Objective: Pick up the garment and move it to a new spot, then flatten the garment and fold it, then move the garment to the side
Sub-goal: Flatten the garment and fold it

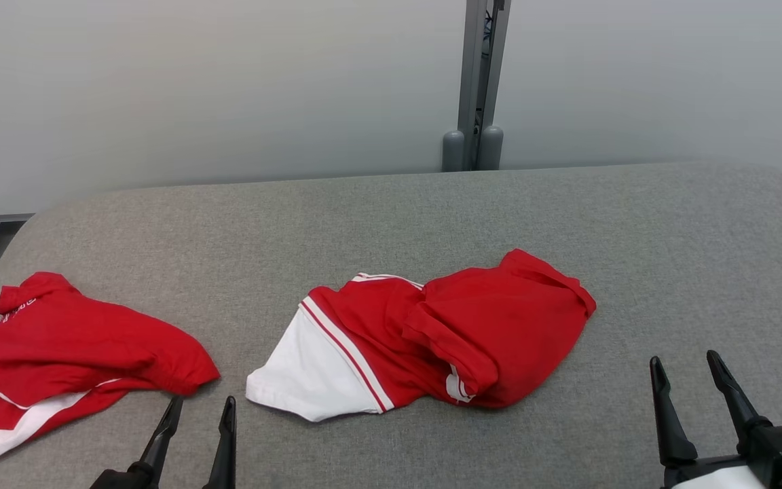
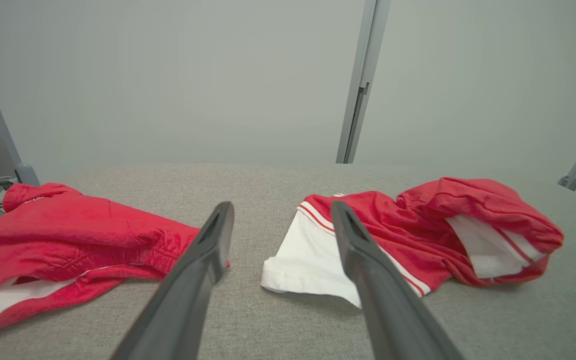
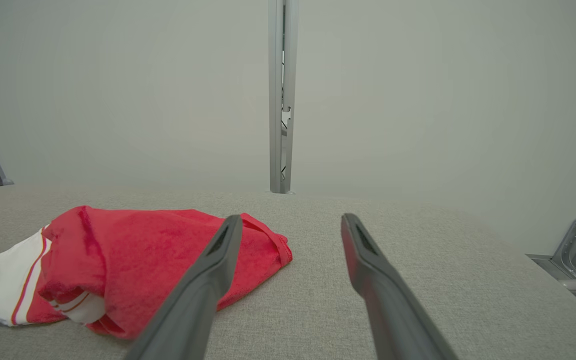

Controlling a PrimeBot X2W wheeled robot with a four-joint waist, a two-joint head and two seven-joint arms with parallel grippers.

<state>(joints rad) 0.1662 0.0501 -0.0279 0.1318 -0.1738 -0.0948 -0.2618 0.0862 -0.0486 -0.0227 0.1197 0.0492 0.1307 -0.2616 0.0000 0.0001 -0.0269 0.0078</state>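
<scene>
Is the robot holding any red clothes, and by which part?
Nothing is held. The left gripper and right gripper are open and empty; the middle garment and left garment lie loose.

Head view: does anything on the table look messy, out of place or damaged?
Both red-and-white garments are crumpled rather than flat. The middle garment is bunched, its red part rolled over itself, one white panel sticking out on its left. The left garment lies rumpled right by the left edge of the table. No tear or spill shows.
</scene>
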